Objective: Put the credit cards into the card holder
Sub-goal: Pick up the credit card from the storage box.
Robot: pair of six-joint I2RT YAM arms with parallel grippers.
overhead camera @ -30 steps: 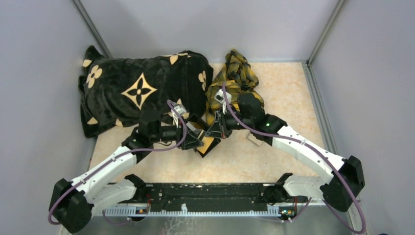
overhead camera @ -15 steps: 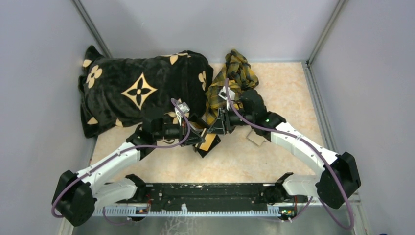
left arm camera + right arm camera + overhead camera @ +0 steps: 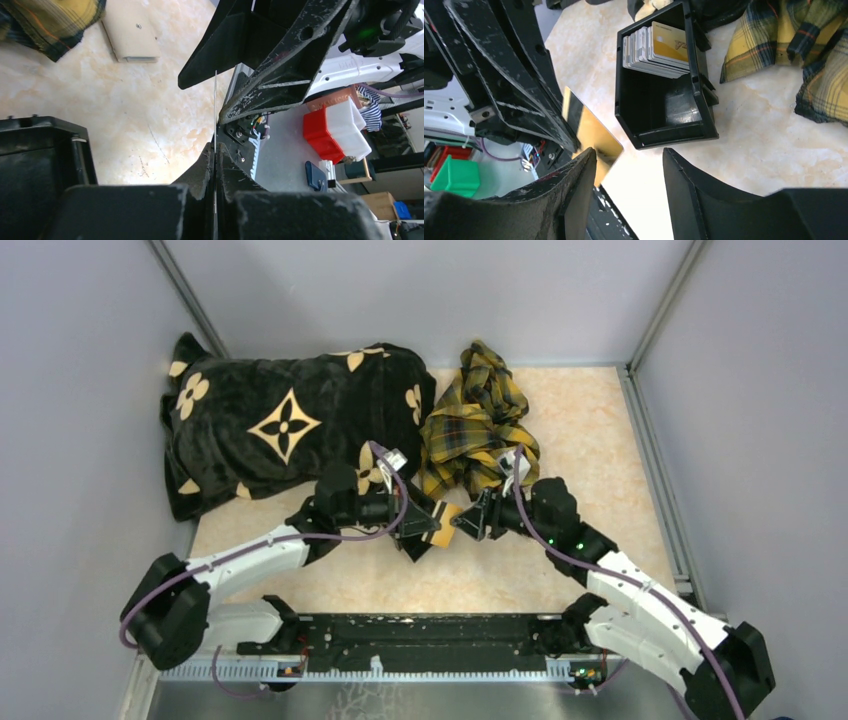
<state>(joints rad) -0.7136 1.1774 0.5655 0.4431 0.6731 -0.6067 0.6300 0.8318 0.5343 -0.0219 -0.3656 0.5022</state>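
A gold credit card (image 3: pixel 446 512) stands on edge in the air, and my left gripper (image 3: pixel 430 523) is shut on it. The left wrist view shows the card edge-on as a thin line (image 3: pixel 215 107) running out from between the closed fingertips. My right gripper (image 3: pixel 468 524) faces it from the right, open, its left fingertip (image 3: pixel 583 165) just beside the card (image 3: pixel 591 131). Several more credit cards (image 3: pixel 658 46) stand in a black tray (image 3: pixel 696 107) on the table. The tan card holder (image 3: pixel 131 34) lies flat beside the plaid cloth; in the top view my right arm hides it.
A black plush blanket with beige flowers (image 3: pixel 290 425) fills the back left. A yellow plaid cloth (image 3: pixel 475 425) lies bunched at the back centre. Grey walls close in the sides and back. The arms' black mounting rail (image 3: pixel 420 635) runs along the near edge.
The left gripper closed on the gold card. The right gripper opened, released the card and drew back to the right, its arm now covering the card holder in the top view.
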